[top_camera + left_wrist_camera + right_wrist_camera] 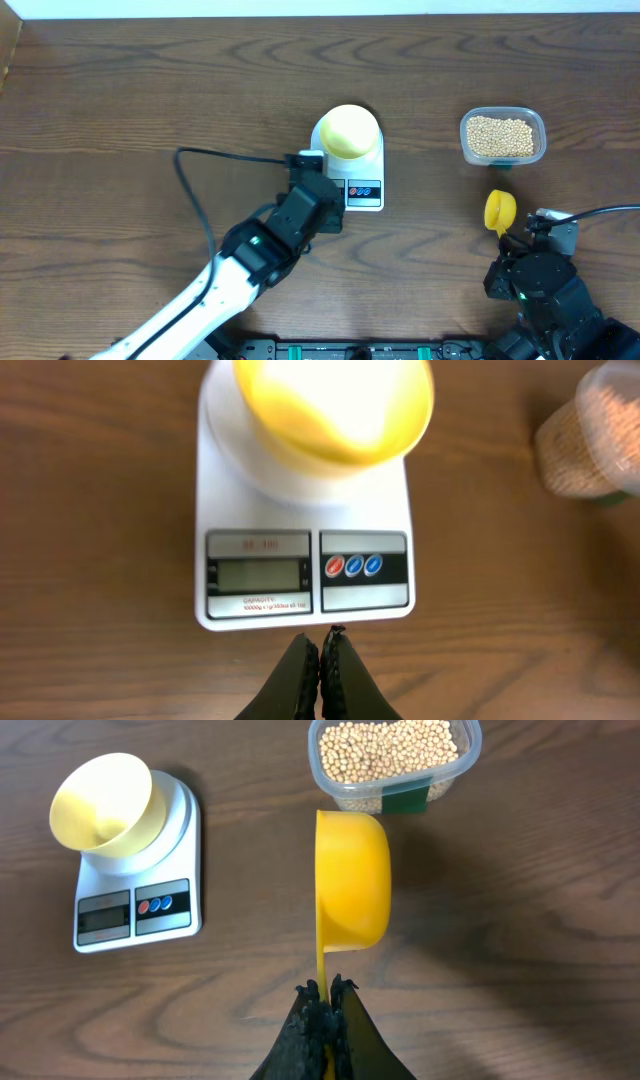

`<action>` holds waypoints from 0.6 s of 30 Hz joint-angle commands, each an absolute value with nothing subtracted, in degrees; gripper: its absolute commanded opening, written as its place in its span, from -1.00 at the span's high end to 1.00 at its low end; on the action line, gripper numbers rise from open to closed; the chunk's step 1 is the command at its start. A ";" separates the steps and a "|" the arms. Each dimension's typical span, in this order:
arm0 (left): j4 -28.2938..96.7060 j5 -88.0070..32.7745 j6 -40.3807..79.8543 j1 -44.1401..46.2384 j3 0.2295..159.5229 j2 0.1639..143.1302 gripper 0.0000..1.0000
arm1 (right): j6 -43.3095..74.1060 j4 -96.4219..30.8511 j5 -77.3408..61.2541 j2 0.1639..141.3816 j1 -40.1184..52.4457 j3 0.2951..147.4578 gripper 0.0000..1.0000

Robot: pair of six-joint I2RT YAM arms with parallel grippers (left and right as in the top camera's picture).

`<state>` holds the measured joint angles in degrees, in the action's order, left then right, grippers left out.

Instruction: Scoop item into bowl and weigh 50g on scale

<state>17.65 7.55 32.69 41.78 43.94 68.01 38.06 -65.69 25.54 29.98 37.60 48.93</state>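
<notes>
Dark brown wood-grain surface point(120, 90) carries all items. Left arm point(200, 290), white with black forward section, reaches in from the near left edge toward the middle, with a black cable point(190, 190) looping off it to the left. Right arm point(545, 290), black, sits at the near right corner. Flat white rectangular kitchen scale with rounded corners point(215, 480) lies at mid-surface, its grey display point(258, 574) and coloured round buttons point(350, 566) along its near edge; the reading on the display cannot be made out. Clear rectangular plastic tub point(340, 788) stands at the far right, well apart from the scale. Small round pale yellow bowl point(349, 132) rests on the far part of the scale, clear of the display. Yellow plastic scoop with handle point(352, 878) is between the tub and the right arm, just short of the tub, its cup turned on edge in the wrist view. Right gripper point(325, 992): fingers pinching the scoop's thin handle at its near end. Left gripper point(326, 645): fingers pressed together with nothing between them, tips in the air well above the scale's near edge, in line with the gap between display and buttons; no contact with the scale. Small round tan-beige beans point(385, 750) are heaped inside the tub.
</notes>
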 commanded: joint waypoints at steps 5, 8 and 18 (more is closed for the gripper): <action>20.32 29.69 29.02 34.50 44.16 61.25 0.85 | 37.17 -59.83 29.21 30.17 37.36 49.76 0.98; 20.58 30.28 28.73 22.17 44.16 62.06 0.85 | 38.79 -56.07 34.11 31.51 37.36 49.76 0.98; 21.19 20.36 27.94 -3.11 44.14 63.33 0.85 | 55.77 -51.99 36.93 40.32 31.66 49.76 0.98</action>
